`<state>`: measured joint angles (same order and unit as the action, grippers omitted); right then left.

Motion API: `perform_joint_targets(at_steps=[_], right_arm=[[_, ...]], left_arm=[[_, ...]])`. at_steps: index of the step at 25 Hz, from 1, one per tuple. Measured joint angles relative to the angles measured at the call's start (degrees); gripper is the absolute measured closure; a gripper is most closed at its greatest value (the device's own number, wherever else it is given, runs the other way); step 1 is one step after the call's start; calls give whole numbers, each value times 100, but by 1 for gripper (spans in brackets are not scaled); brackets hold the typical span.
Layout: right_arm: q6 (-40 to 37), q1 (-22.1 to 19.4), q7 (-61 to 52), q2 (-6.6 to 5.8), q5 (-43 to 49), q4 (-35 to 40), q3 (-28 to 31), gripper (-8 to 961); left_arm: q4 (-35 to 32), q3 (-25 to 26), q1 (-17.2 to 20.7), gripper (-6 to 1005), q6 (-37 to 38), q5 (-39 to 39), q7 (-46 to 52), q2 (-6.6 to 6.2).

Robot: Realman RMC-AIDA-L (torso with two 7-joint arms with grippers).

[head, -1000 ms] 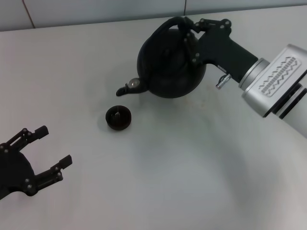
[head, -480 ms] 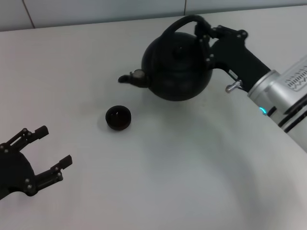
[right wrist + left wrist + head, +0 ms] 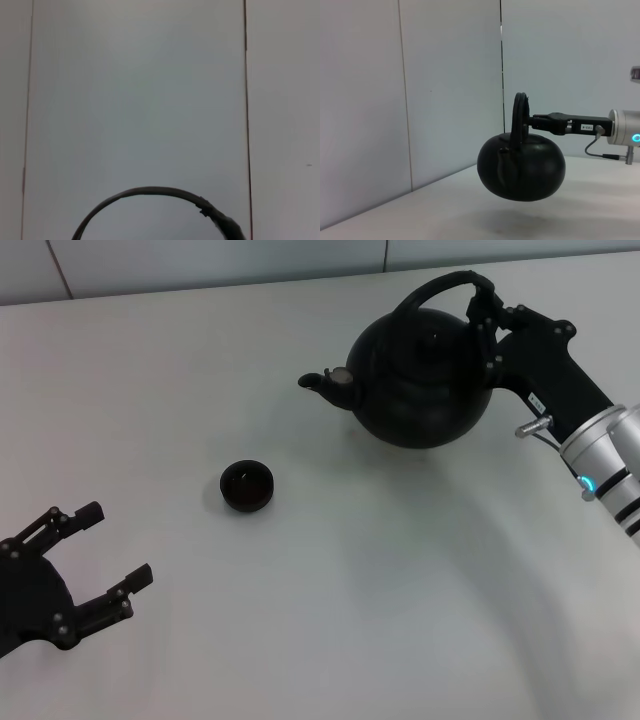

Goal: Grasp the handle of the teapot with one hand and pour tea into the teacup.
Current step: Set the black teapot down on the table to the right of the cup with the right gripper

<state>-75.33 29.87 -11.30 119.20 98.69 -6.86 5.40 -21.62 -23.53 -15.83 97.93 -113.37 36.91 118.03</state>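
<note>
Two claws I see from the head: my right gripper clamps the handle, teapot beside it, teacup well apart; left gripper spread, idle. Left wrist: teapot hangs above the table. Right wrist: only handle.

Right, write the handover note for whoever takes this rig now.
Right gripper: shut on the handle, holding the teapot upright, clear of the table.
Left gripper: open, parked low near the table's near left.
Teacup: upright on the table, nearer than the spout, not under it.
Done: teapot grasped and lifted.
Left: whether the cup holds tea cannot be told; if not, pour, then set the pot down.
</note>
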Motion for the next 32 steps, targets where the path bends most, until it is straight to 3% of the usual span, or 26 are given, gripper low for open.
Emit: perform_joint_targets(at_steps=[32], right_arm=[[516, -113, 120, 33, 1, 33, 5, 876]], left_arm=[[0, 15, 1, 140, 15, 0, 0, 0]])
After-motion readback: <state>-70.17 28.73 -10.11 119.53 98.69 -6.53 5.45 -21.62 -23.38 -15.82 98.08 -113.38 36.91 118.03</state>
